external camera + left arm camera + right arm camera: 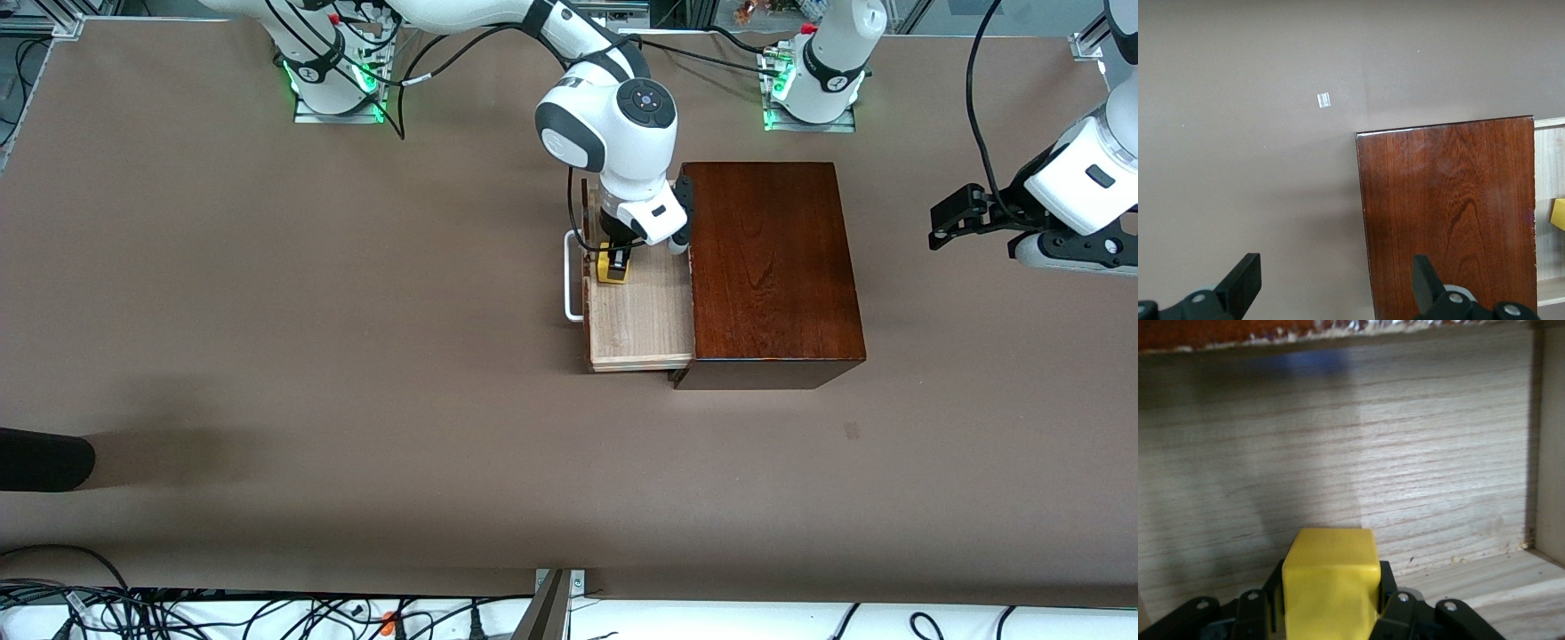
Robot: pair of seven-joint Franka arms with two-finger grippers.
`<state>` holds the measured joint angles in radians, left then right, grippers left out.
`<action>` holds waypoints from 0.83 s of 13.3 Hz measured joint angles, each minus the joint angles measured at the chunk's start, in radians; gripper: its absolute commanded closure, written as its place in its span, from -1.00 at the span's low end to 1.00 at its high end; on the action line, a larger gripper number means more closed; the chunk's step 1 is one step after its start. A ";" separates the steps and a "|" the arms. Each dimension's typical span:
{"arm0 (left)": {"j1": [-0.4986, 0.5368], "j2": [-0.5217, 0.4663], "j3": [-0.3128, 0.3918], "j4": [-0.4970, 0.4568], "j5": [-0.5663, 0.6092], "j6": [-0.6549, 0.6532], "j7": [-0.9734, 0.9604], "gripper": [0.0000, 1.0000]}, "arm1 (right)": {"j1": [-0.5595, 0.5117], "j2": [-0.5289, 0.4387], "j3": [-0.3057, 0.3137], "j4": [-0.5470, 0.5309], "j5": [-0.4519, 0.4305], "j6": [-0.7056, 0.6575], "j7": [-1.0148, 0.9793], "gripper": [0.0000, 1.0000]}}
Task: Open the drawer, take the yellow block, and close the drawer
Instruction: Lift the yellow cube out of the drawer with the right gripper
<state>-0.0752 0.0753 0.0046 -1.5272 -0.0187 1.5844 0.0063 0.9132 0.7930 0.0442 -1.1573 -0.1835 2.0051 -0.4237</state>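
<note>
Your right gripper (615, 260) has its jaws clamped on the yellow block (612, 268) inside the open drawer (640, 313); lift straight up. Left gripper (956, 218) waits, jaws apart.

High front camera; wrist cameras share drawer (640, 311).

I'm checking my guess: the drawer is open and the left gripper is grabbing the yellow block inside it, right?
Not the left one. The front view shows the right gripper closed on the yellow block in the open drawer; the left gripper waits open over the table.
</note>
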 measured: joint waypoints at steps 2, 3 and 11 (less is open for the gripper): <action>0.000 0.000 0.000 0.000 0.000 0.000 0.000 -1.00 | 0.000 -0.003 0.000 0.037 0.007 -0.038 0.003 1.00; 0.000 0.000 0.000 0.000 0.000 0.000 0.000 -1.00 | 0.000 -0.005 -0.003 0.063 0.022 -0.068 0.004 1.00; 0.000 0.000 0.000 0.001 0.000 0.000 0.000 -1.00 | -0.135 -0.186 -0.011 0.129 0.103 -0.338 -0.007 1.00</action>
<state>-0.0752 0.0753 0.0042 -1.5260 -0.0187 1.5849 0.0063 0.7782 0.6073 0.0330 -1.0281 -0.0809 1.6672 -0.4308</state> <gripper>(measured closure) 0.000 0.445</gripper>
